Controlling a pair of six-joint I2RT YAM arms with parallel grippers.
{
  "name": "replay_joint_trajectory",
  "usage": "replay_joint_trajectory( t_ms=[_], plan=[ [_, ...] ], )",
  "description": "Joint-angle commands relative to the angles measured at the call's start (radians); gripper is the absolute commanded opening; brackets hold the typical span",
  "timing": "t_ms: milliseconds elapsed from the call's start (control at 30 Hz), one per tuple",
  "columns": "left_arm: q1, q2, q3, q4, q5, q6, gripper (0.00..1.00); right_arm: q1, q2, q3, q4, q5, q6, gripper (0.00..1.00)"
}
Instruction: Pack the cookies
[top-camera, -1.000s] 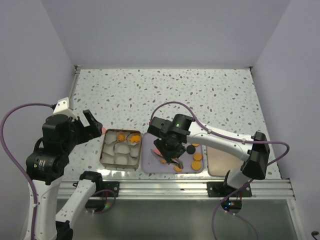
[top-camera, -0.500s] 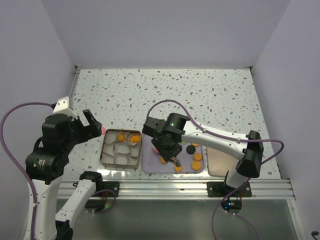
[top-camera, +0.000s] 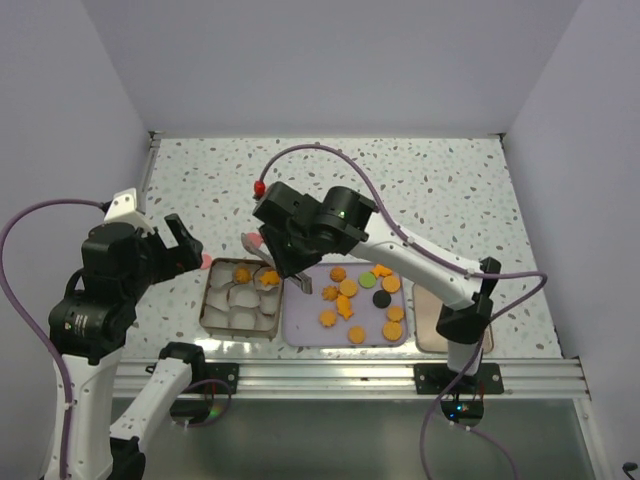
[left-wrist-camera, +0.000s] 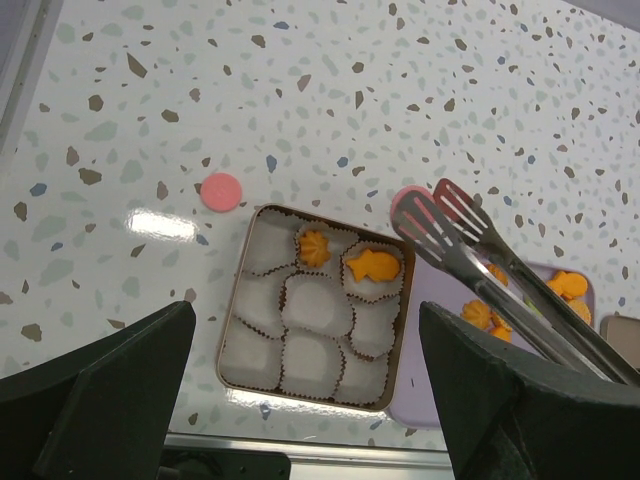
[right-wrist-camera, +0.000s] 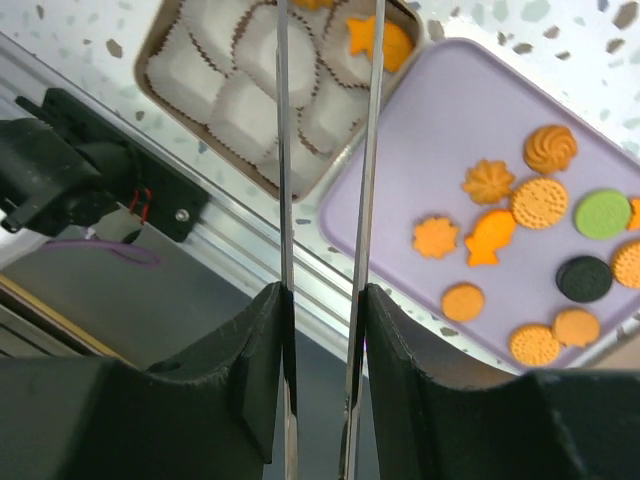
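My right gripper (top-camera: 283, 262) is shut on metal tongs (left-wrist-camera: 470, 240), whose arms run between its fingers (right-wrist-camera: 265, 350). The tong tips hang over the far right edge of the tin (top-camera: 208, 300), and a pink cookie (left-wrist-camera: 404, 199) shows at them. The tin holds white paper cups; two carry orange cookies (left-wrist-camera: 314, 246), one of them fish-shaped (left-wrist-camera: 372, 270). Several orange cookies, a green one (top-camera: 368, 280) and a black one (top-camera: 380, 298) lie on the purple tray (top-camera: 300, 325). My left gripper (left-wrist-camera: 305, 400) is open and empty, above the tin's near left.
A second pink disc (left-wrist-camera: 221, 191) lies on the speckled table left of the tin. A beige lid (top-camera: 432, 322) lies right of the tray. The metal rail (top-camera: 350, 375) runs along the near edge. The right arm's cable loops above the tin.
My right arm has lifted off the purple tray and swung left, bringing the tongs over the tin's far edge. The pink cookie is gone from the tray. The left arm has barely moved.
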Motion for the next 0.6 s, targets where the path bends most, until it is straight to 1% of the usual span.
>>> replay_joint_trajectory(
  t_ms=[0, 300, 567],
  plan=[
    [-0.007, 0.009, 0.035, 0.005, 0.004, 0.015, 1.0, 0.006, 0.08, 0.102, -0.076, -0.07, -0.005, 0.31],
    [-0.007, 0.011, 0.074, -0.033, -0.008, 0.014, 1.0, 0.006, 0.225, 0.225, 0.034, -0.208, 0.009, 0.31],
    [-0.007, 0.006, 0.086, -0.051, -0.013, 0.001, 1.0, 0.006, 0.272, 0.188, 0.12, -0.26, 0.008, 0.31]
  ],
)
